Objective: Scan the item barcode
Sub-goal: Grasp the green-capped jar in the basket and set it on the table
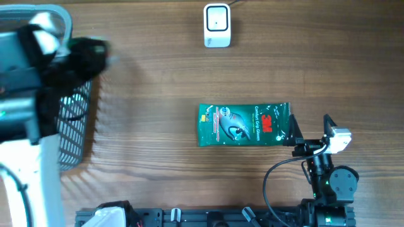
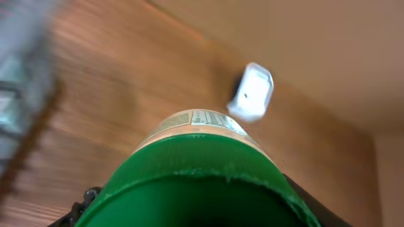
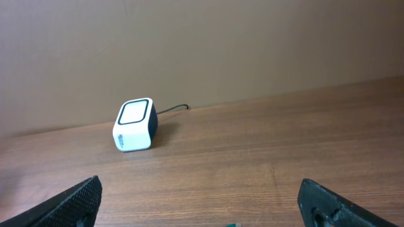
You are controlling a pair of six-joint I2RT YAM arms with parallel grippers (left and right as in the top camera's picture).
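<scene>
Green container (image 2: 202, 183) is pinched in the left gripper (image 1: 85, 57), over the basket (image 1: 76, 126), well apart from the scanner (image 1: 216, 25). Right gripper (image 1: 309, 131) stands spread beside the glove packet (image 1: 243, 124). Risk, as I judge it: the label reaches the scanner turned away, or the smooth wall slips on tilting.

Soft, even light falls from above on the table (image 1: 158, 82), leaving only faint shadows. In the overhead view the glossy packet (image 1: 243, 124) carries a slight sheen yet stays sharp, while the left arm (image 1: 38, 75) at the table's left edge smears with motion blur. The left wrist view is blurred only in its background: the scanner (image 2: 251, 92) is a streaked white patch, and the green container (image 2: 196, 183) looms fairly sharp close to the lens. The right wrist view is crisp but dimmer, and the dark fingers (image 3: 76, 205) of the right claw (image 3: 199, 189) sit in shadow.
</scene>
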